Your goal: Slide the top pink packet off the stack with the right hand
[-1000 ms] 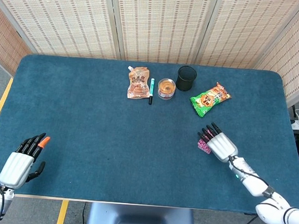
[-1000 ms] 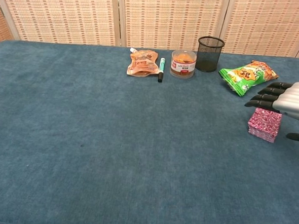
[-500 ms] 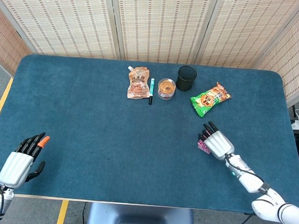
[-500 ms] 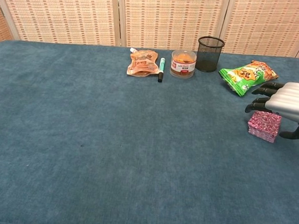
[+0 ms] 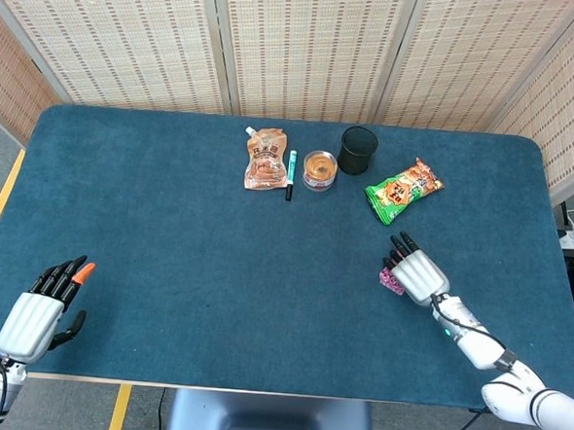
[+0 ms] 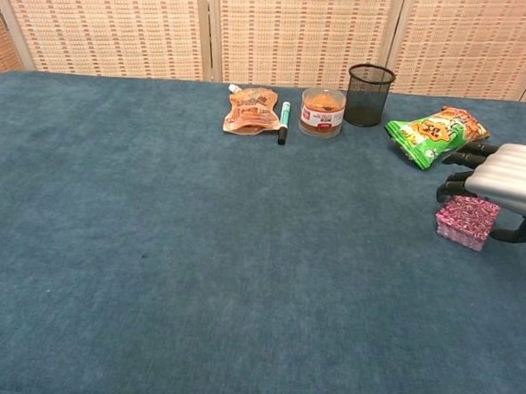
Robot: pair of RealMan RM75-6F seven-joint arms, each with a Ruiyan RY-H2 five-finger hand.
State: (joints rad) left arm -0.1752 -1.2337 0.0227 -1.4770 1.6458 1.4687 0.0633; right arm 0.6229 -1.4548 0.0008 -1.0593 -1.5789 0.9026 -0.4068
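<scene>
Head view first: the pink stack (image 5: pixel 391 279) lies toward the right side of the blue surface (image 5: pixel 186 267), at about 4 o'clock from its centre, and the right hand (image 5: pixel 415 273) sits directly over it, covering all but the stack's 9 o'clock edge. Its fingers point toward 11 o'clock, with the forearm trailing off toward 4 o'clock. The left hand (image 5: pixel 39 309) rests far away at the near left corner, holding nothing, fingers loosely apart, so the right is plainly nearer.

Chest view: the right hand (image 6: pixel 505 181) hovers palm down just above the pink stack (image 6: pixel 464 220), dark fingers (image 6: pixel 462 160) extended past its far edge and thumb hanging at the stack's right. Whether it touches the top packet I cannot tell; it grips nothing.
</scene>
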